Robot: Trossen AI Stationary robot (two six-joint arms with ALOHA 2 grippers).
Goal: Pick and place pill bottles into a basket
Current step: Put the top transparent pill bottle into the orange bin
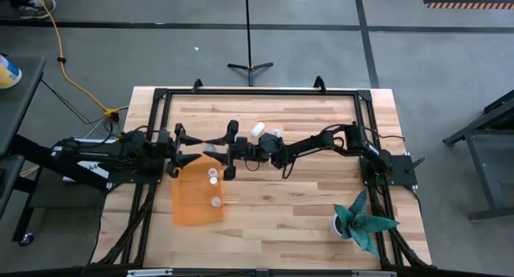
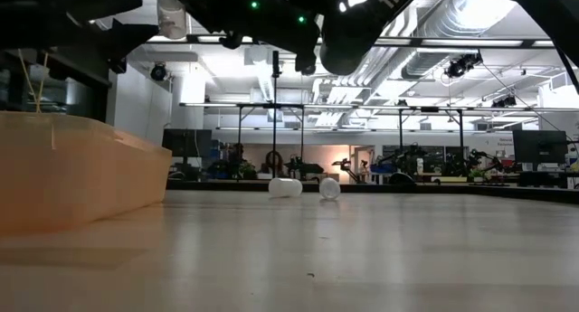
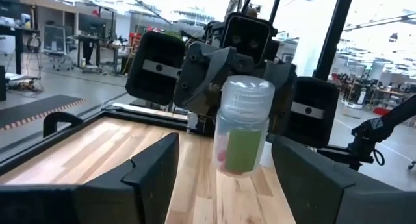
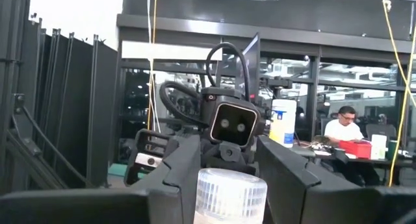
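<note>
A small clear pill bottle with a white cap and greenish contents stands upright in the air between my two grippers, which face each other over the far end of the orange basket. My right gripper is shut on it. My left gripper is open, with one finger on either side of the bottle, apart from it. Three white bottles are in the basket. Two more lie on their sides on the table beyond the grippers. My right gripper pinches the bottle between its two fingers, on the two sides just below the cap. The fingers come level from the table's right side. The bottle stays upright, cap up, lifted clear of table and basket.
A white pot with a teal plant stands at the near right. A black frame runs along the table's far and side edges. The two loose bottles also show in the low view. Bare wood lies near the table's front.
</note>
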